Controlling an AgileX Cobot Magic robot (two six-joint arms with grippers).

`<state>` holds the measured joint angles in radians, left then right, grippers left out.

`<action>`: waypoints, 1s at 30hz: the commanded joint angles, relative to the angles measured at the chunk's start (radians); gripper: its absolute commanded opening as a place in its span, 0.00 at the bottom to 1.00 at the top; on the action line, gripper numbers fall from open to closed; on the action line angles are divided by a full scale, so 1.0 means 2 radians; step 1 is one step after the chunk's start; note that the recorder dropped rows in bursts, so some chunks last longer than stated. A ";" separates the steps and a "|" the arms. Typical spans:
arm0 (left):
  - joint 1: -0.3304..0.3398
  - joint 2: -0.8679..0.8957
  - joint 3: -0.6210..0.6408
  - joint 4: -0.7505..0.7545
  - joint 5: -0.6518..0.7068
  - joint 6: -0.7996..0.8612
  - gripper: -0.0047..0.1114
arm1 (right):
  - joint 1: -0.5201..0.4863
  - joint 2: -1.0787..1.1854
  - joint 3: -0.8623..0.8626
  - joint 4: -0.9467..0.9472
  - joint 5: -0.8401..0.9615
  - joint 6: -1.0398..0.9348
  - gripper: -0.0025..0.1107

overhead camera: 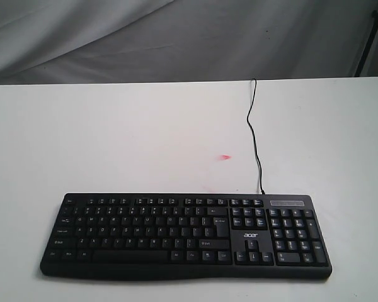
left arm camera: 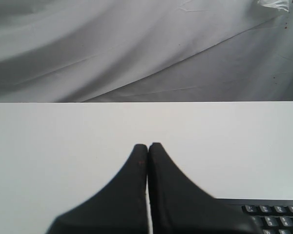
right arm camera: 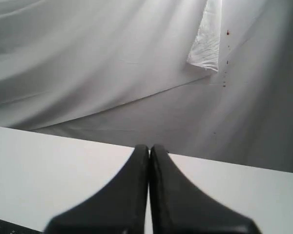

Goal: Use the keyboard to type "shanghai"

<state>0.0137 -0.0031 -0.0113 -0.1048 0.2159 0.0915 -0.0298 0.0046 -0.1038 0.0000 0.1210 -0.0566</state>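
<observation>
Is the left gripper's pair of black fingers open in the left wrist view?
No, the left gripper shows its tapered black fingers pressed together with no gap.

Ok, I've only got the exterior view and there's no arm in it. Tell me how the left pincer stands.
Observer: The left pincer is shut, its fingertips pressed together with nothing between them.
Operator: Now tell me what's around it.
Observer: Its tips show against the bare white table. A corner of the keyboard sits beside the pincer's base.
Operator: Give me the other arm.
Observer: The right pincer is shut and empty as well. Only a sliver of the keyboard shows in its wrist view.
</observation>
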 commanded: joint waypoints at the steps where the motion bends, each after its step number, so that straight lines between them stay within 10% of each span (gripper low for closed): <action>1: -0.002 0.002 0.000 -0.002 -0.001 -0.001 0.05 | -0.004 -0.002 0.013 -0.008 0.005 0.001 0.02; 30: -0.002 0.002 0.000 -0.002 -0.001 -0.001 0.05 | -0.004 -0.002 0.052 -0.008 0.111 -0.004 0.02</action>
<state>0.0137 -0.0031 -0.0113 -0.1048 0.2159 0.0915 -0.0298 0.0046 -0.0039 -0.0054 0.3237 -0.0601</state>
